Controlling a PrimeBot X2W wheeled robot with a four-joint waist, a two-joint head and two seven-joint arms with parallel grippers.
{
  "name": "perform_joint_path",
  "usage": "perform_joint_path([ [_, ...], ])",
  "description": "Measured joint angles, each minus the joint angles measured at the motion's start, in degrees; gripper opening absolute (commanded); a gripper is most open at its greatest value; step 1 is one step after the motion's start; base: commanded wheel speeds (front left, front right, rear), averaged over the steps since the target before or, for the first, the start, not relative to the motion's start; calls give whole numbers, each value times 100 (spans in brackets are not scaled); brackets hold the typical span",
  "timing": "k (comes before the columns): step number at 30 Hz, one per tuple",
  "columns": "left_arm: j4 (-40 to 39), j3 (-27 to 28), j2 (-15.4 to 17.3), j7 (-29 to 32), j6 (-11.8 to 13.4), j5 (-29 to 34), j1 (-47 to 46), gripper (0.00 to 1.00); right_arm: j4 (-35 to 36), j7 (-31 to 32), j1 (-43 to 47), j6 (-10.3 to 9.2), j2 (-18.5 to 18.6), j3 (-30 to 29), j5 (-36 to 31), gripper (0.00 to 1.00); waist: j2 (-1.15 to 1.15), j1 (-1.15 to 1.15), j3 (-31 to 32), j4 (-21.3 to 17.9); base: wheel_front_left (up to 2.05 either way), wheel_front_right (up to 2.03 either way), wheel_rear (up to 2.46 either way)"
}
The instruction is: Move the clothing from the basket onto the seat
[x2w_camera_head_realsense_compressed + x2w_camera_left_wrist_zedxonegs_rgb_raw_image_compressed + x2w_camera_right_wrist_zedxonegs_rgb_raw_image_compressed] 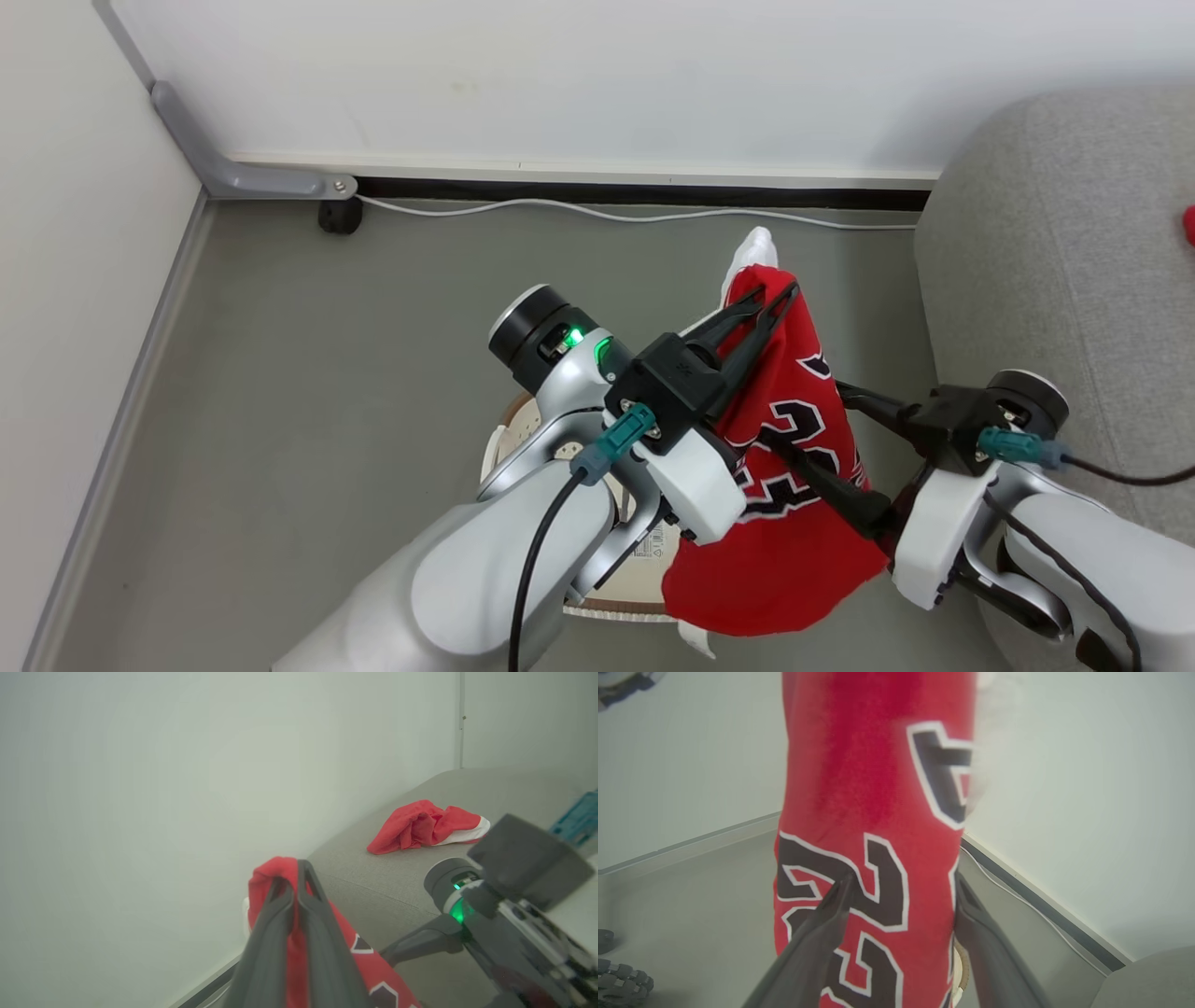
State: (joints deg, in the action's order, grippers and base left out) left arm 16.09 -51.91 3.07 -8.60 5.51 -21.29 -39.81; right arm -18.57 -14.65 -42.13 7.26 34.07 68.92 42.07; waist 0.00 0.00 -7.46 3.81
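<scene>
The grey sofa (1055,233) is sitting along my right, the biggest thing here, with grey floor (280,373) and a white wall (607,75) taking up the remainder. I am holding one red jersey (789,560) in the air off the sofa's rounded edge and over the one cream basket (611,609), which is standing on the floor beneath my arms. My left forearm is hiding much of its inside, so I cannot tell whether more clothing is waiting there. A second garment (420,826), red with white trim, is lying crumpled on the sofa's cushion, back from that edge. That makes two red pieces in view: one hanging, one delivered. My left gripper (773,301) is pinching a bunched fold at the jersey's top, fingers pressed together through the cloth, and the whole weight is hanging from that pinch. My right gripper (903,879) is standing open, one finger on each side of the numbered panel, not squeezing it. I am judging the fabric to be light, limp and somewhat slick, so it is likely to swing and slide in transit. A thick gathered fold is the safest hold, with a second grip across the middle to stop the hem from trailing. A thin white cable (607,215) is running along the wall's foot.
</scene>
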Motion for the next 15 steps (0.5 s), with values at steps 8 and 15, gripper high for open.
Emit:
perform_joint_path([
  [8,-1,-224,-24,-34,-34,-74,-79,0,-438,0,-224,0,-289,315,289,0,0,0,-69,154,0,0,0],
  [15,84,-269,-30,-176,20,-202,-96,0,-444,0,-217,0,-352,126,380,0,0,0,-66,123,0,0,0],
])
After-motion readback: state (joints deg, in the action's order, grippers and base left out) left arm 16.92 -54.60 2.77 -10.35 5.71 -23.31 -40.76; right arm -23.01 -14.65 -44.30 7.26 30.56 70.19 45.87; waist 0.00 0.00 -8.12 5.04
